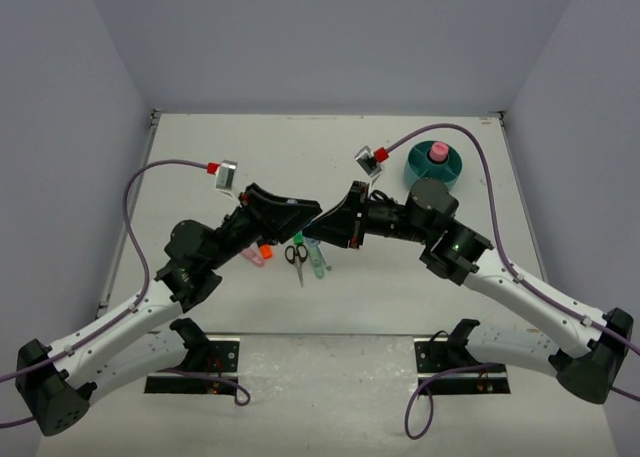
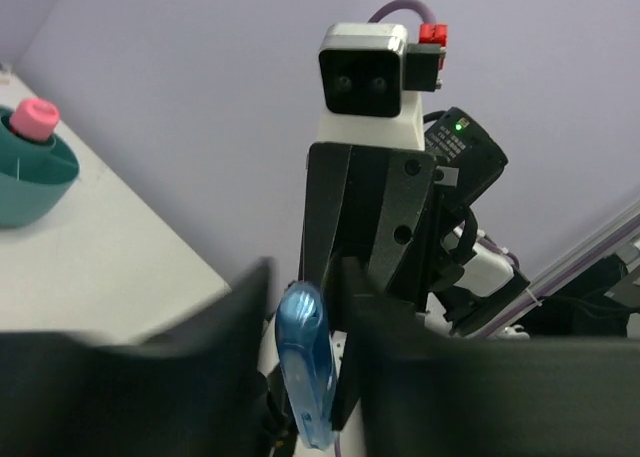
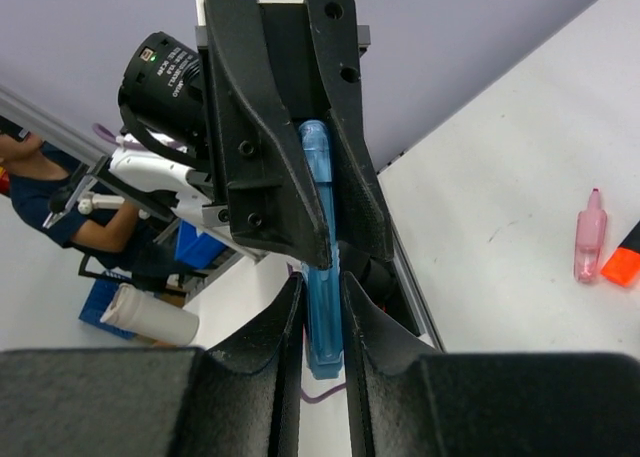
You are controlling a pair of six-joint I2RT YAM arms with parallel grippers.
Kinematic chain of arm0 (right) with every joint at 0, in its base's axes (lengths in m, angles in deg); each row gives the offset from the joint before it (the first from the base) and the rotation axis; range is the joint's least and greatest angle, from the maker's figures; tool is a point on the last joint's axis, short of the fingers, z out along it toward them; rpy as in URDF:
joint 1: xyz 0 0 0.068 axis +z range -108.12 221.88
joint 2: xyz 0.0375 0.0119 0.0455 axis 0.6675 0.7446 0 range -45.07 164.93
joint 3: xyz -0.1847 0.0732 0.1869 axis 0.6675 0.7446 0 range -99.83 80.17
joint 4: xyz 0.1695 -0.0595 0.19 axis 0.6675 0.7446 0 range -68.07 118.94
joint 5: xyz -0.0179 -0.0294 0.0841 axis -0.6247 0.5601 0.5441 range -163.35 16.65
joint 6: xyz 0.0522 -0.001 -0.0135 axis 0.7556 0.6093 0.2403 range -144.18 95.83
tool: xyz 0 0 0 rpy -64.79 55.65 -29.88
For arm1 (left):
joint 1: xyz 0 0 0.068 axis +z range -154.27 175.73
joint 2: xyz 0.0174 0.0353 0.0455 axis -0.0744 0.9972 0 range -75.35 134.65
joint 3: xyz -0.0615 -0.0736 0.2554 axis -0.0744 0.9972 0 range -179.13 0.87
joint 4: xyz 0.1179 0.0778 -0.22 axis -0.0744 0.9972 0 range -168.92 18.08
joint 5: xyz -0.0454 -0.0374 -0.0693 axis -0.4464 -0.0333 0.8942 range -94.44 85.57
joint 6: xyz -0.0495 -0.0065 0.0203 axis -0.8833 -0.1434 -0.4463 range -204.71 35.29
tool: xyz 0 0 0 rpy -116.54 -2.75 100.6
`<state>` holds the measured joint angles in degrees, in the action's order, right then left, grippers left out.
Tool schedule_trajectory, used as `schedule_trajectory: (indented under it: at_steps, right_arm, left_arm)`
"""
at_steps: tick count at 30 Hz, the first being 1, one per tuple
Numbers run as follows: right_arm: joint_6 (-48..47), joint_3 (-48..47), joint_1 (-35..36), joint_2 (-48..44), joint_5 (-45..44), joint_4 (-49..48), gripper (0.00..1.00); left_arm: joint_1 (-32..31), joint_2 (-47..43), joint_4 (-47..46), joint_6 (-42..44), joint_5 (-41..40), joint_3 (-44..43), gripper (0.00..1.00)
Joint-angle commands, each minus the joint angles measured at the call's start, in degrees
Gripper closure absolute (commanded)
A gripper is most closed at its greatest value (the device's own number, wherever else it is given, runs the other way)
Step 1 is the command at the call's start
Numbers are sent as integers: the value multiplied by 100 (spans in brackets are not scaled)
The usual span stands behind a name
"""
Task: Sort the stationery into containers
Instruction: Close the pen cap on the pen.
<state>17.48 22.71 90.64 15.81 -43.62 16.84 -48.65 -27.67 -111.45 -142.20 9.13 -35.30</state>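
The teal organizer [image 1: 414, 167] stands at the far right of the desk [image 1: 230, 147], with a pink-capped bottle [image 1: 437, 153] upright in its centre well. I cannot tell what its ring compartments hold. Well apart from it, above mid-desk, the right gripper [image 3: 322, 307] clamps the blue piece [image 3: 318, 177]. The left gripper [image 2: 303, 282] sits loosely around its other end.
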Motion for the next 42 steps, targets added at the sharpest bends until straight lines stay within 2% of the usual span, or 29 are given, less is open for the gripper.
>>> schedule_trajectory:
  at_steps: [1, 3, 8, 15, 18, 22, 25, 29, 37, 40, 42]
  right_arm:
    - [-256, 270, -42, -99, 103, -652, 100]
    - [-275, 410, -43, -211, 113, -665, 100]
    - [-404, 411, -47, -442, 226, -457, 100]
    - [-518, 542, -48, -866, 234, -344, 100]
    - [-544, 569, -51, -993, 252, -290, 100]
    - [-535, 551, -43, -1026, 306, -299, 100]
    - [-536, 519, -51, -1033, 356, -283, 100]
    - [-578, 486, -51, -1081, 375, -266, 100]
    - [-684, 386, -51, -1173, 409, -211, 100]
    - [-715, 346, -46, -1175, 406, -211, 100]
    - [-744, 310, -45, -1163, 371, -193, 100]
  left_arm:
    - [-36, -284, 1405, 1107, -211, -1007, 18]
    - [-36, -340, 1897, 1388, -477, -1250, 13]
    - [-40, -392, 2427, 1931, -674, -1803, 15]
    - [-36, -479, 2514, 2496, -178, -1885, 37]
    - [-43, -514, 2369, 2568, 99, -1802, 43]
    - [-36, -442, 1873, 2531, 930, -1674, 44]
    - [-36, -334, 1804, 2456, 1034, -1658, 45]
    - [-36, -192, 1711, 2425, 1192, -1589, 53]
    - [-36, -84, 1594, 2385, 1338, -1483, 54]
    - [-36, -84, 1299, 2294, 1558, -1386, 63]
    - [-36, -59, 1121, 2184, 1690, -1322, 81]
